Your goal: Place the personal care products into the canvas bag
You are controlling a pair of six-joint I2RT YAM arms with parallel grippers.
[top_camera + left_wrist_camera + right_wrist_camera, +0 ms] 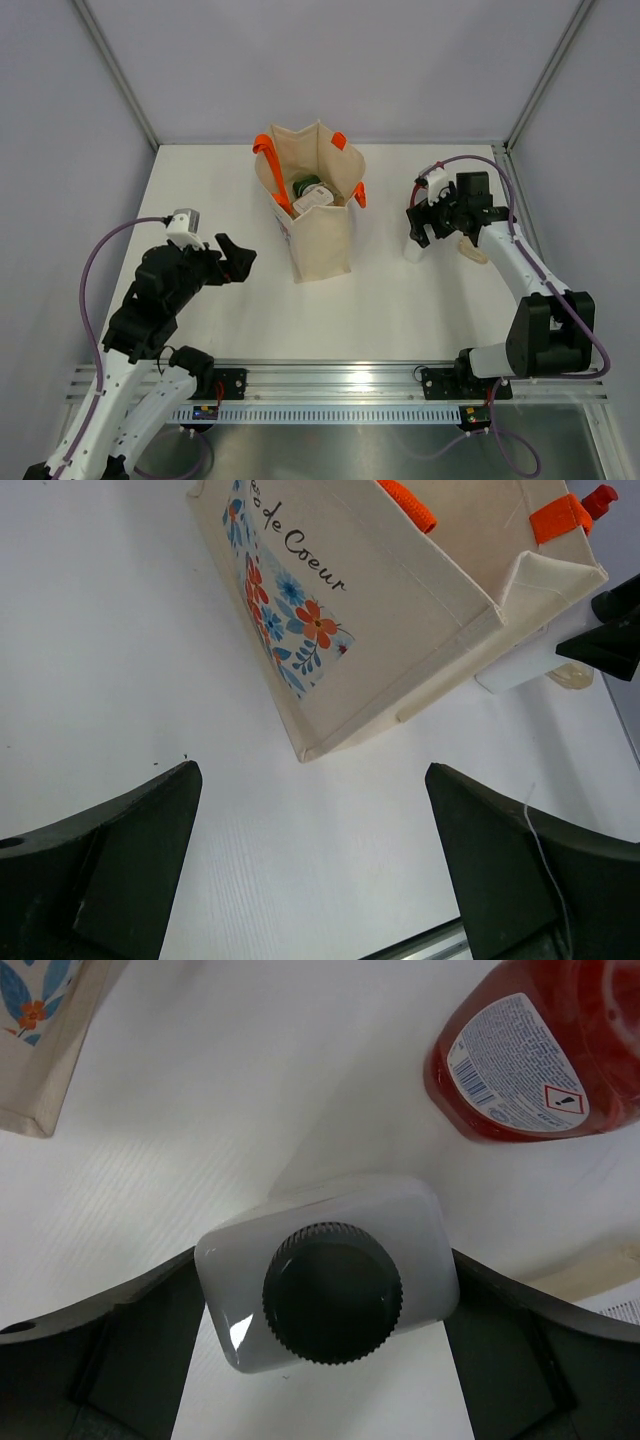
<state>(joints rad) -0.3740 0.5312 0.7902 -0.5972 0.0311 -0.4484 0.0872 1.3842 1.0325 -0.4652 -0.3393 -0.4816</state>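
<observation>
Right gripper (421, 232): spread wide, high around the white bottle (328, 1295), a finger (120, 1345) at each narrow end; apparently not squeezing yet.
White bottle: upright on the table (200, 190), dark cap up, right of the bag (322, 245) and apart from it; easy to pinch across the body when standing like this.
Left gripper (236, 257): released, holding nothing, left of the bag and facing its flowered side; likely there to leave the mouth free.
Bag: upright, mouth open upward, green bottle (306, 186) already inside.
Crowding: red bottle (540, 1050) near the white one, beige item (473, 250) just beside it; little slack for the outer finger.
Room: bare table between bottle and bag; needs a lift above the rim and orange handles (268, 148) before dropping in.
</observation>
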